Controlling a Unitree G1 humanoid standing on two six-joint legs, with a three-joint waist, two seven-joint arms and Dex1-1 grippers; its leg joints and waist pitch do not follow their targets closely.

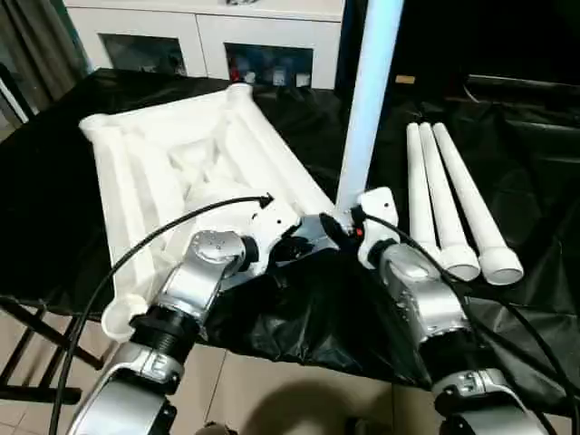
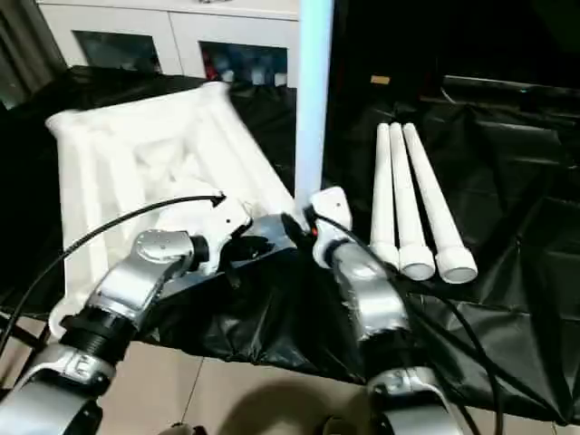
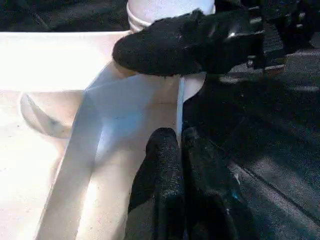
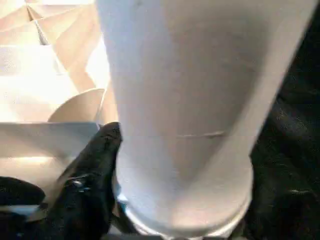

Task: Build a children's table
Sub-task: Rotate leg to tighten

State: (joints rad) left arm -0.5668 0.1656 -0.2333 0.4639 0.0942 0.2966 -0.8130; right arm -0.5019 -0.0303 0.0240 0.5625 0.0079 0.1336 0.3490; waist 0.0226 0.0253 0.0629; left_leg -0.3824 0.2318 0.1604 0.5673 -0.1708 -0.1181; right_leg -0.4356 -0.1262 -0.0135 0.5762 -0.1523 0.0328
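One leg stands upright at the near right corner socket of the tabletop, three spare legs lie side by side on the black-draped table to the right, well apart from the top. Judging by this, roughly a quarter in: first leg going in or seated, cannot tell how deep, three left. Tabletop lies upside down, ribbed underside up, white plastic, rounded sockets at corners. Right gripper has fingers spread around the upright leg's flared base, pinching it. Left gripper has fingers pressed together, tips resting at the tabletop's edge wall just beside that socket, gripping that wall. White cabinet behind.
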